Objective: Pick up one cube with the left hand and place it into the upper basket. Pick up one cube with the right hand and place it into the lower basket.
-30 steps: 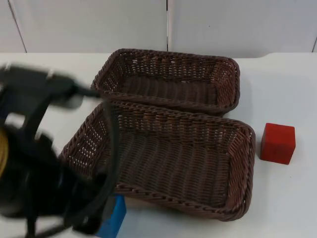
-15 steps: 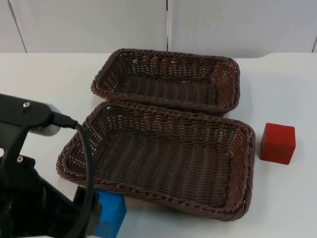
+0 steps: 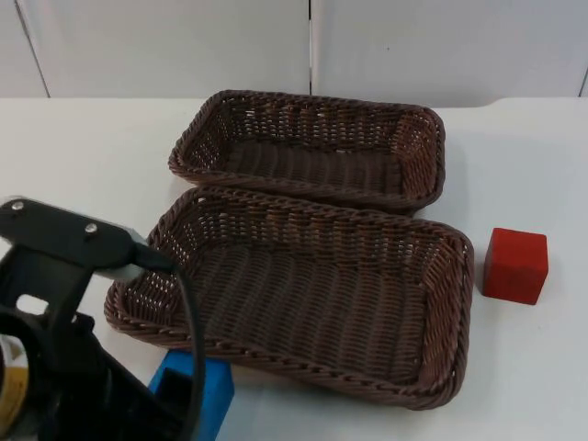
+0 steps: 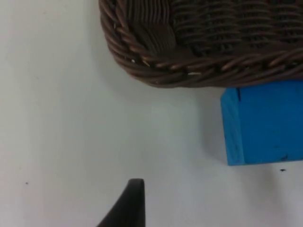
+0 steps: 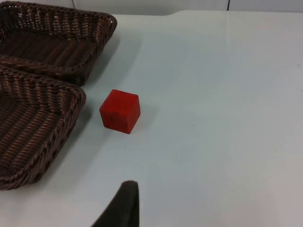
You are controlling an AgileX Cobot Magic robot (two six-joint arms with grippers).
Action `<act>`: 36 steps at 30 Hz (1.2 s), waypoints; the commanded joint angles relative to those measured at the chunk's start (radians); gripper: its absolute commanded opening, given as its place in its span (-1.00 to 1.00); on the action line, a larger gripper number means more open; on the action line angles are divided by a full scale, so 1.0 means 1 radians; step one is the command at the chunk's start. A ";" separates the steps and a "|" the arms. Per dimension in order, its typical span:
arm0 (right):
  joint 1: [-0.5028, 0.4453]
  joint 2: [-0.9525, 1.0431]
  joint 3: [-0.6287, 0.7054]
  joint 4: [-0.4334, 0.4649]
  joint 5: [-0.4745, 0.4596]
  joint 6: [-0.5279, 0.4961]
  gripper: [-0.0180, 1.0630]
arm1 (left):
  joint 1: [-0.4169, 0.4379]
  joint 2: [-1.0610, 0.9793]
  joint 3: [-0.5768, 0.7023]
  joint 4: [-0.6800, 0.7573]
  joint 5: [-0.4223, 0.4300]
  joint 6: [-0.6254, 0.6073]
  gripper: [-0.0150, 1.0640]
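Centre left gripper (image 4: 135, 208) (finger spread impossible to tell) squarely over blue cube (image 4: 262, 123) touching lower basket (image 4: 199, 42), then descend; right gripper (image 5: 125, 208) waiting, likewise untellable

- You will find no text, label, brand, number or sign to read anywhere in these views.
- The blue cube (image 4: 262, 123) shows you plain faces with only small dark specks, no lettering.
- The red cube (image 5: 120, 111) gives you plain faces too, with faint lines but no characters.
- The upper basket (image 3: 312, 147) and the lower basket (image 3: 303, 289) carry no tag or mark you could read.
- The white table (image 5: 227, 94) bears no printing.
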 commanded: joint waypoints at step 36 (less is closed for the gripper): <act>-0.002 -0.003 0.002 -0.001 -0.006 -0.002 0.98 | -0.005 0.299 -0.136 0.306 -0.020 -0.346 0.97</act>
